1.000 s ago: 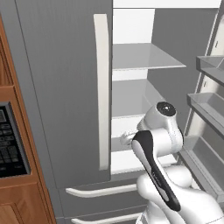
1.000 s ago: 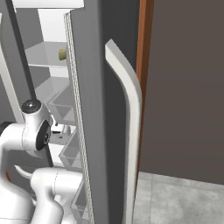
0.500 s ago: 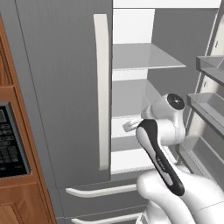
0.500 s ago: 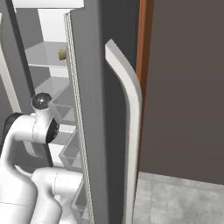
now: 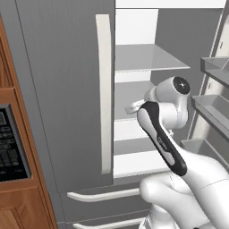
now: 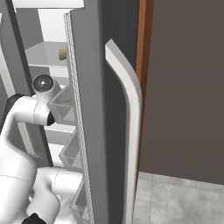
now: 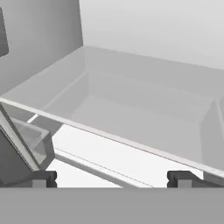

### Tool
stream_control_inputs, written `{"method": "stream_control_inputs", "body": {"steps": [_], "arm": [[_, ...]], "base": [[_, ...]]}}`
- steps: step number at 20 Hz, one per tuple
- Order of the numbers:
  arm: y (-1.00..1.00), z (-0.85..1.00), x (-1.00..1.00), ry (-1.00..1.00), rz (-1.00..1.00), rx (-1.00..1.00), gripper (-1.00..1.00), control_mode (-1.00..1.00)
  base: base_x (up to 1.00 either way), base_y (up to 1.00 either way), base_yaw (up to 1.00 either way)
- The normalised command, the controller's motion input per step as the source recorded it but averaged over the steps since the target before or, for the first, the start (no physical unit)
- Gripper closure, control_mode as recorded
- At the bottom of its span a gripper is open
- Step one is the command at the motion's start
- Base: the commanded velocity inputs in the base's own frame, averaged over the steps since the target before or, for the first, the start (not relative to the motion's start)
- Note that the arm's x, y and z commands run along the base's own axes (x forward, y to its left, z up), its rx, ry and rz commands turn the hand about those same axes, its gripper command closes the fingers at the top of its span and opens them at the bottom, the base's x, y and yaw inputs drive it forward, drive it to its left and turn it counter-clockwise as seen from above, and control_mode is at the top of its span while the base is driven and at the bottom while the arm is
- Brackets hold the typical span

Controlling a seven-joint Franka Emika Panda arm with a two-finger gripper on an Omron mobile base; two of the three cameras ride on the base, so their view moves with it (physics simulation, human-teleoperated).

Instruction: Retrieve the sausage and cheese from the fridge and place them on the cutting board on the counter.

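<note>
The grey fridge point(image 5: 62, 89) stands with its left door shut and its right door point(image 6: 94, 109) swung open. My arm's wrist point(image 5: 172, 96) reaches into the open half at middle-shelf height. In the hand view my gripper point(image 7: 113, 178) is open, its dark fingertips point(image 7: 43, 177) wide apart with nothing between them, facing a bare white shelf point(image 7: 131, 113). A small pale yellow-green chunk, the cheese point(image 6: 62, 54), lies on a higher shelf, above and beyond the wrist. The sausage is hidden; the cutting board and the counter are out of view.
Door bins point(image 5: 214, 107) jut from the open door just right of the arm. The shut door's long white handle point(image 5: 103, 94) is to the left, drawer bars point(image 5: 103, 195) lie below. A wooden cabinet with a dark keypad point(image 5: 11, 147) stands at the far left.
The wrist has risen and pushed a little deeper into the fridge. The jaws have stayed open.
</note>
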Motion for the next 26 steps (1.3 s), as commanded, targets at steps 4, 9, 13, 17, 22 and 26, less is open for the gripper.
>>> {"method": "stream_control_inputs", "body": {"steps": [4, 9, 13, 17, 22, 26], "arm": [[-0.06, 0.60, 0.19, -0.06, -0.02, 0.00, -1.00, -1.00], [-0.04, 0.59, 0.10, 0.00, 0.00, 0.04, -1.00, -1.00], [-0.02, 0.56, 0.00, 0.00, 0.00, 0.07, -1.00, -1.00], [-0.01, 0.45, 0.09, -0.03, 0.06, 0.09, -1.00, -1.00], [0.00, 0.28, 0.27, -0.09, 0.00, 0.01, -1.00, -1.00], [0.00, 0.06, 0.30, -0.10, 0.00, 0.00, -1.00, -1.00]], "base": [[0.00, 0.00, 0.00], [0.00, 0.00, 0.00], [0.00, 0.00, 0.00], [0.00, 0.00, 0.00], [0.00, 0.00, 0.00], [0.00, 0.00, 0.00]]}}
